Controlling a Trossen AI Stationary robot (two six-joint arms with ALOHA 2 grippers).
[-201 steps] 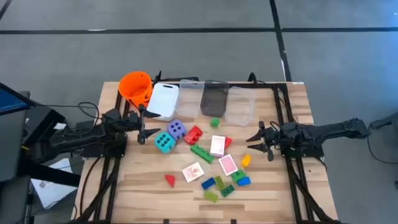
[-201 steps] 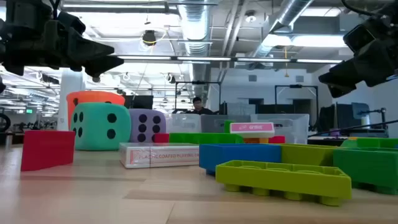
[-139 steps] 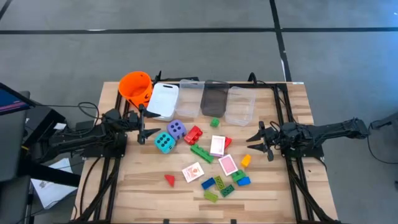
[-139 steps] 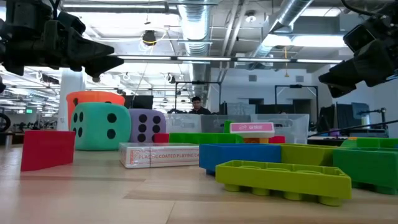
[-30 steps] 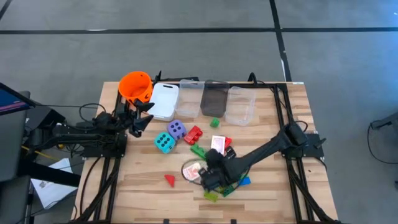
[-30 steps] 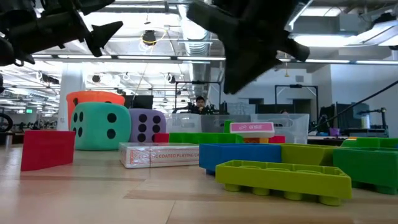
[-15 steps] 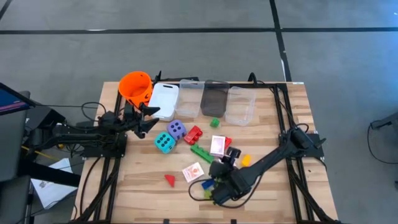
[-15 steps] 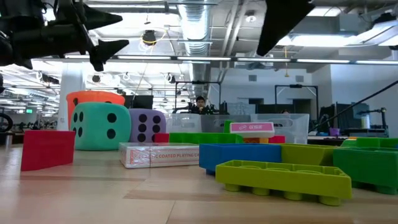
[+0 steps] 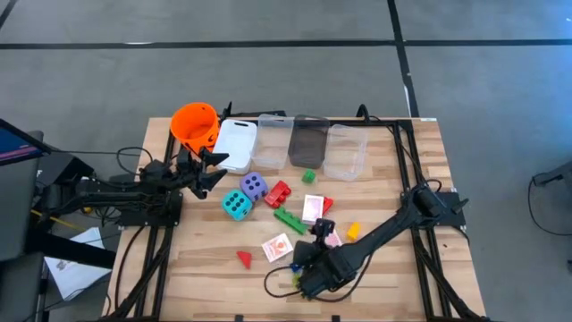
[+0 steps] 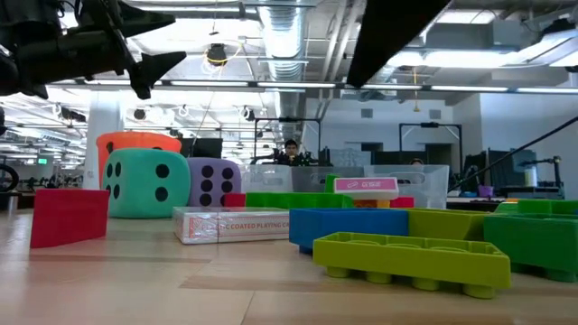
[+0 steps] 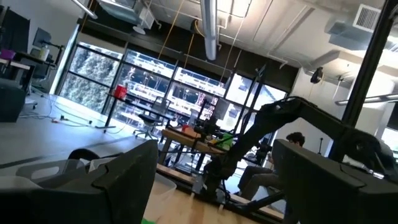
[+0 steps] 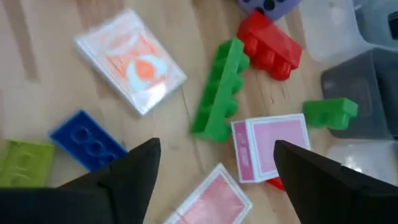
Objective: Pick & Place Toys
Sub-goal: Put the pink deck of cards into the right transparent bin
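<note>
The toys lie on the wooden table [image 9: 206,286]: a teal die [image 9: 236,206], a purple die [image 9: 254,186], a red brick [image 9: 279,192], a long green brick [image 9: 288,219], a pink card box [image 9: 313,208], a white-and-orange card deck [image 9: 277,247], a red wedge [image 9: 243,258] and a yellow brick [image 9: 353,231]. My right gripper [image 9: 308,259] hovers open and empty over the near-centre toys. Its wrist view shows the deck [image 12: 130,59], a blue brick [image 12: 87,140] and the long green brick [image 12: 217,87] below it. My left gripper [image 9: 214,170] is open and empty, raised left of the dice.
An orange bucket [image 9: 195,125] stands at the far left. Beside it along the far edge stand a white bin [image 9: 235,145], a grey bin [image 9: 308,141] and two clear bins [image 9: 344,150]. A small green brick [image 9: 308,176] lies before the bins. Bare wood lies at the near left.
My right gripper has moved over the near-centre toys and drawn a little toward the table's near edge, staying open. My left gripper has risen slightly. No toy has moved.
</note>
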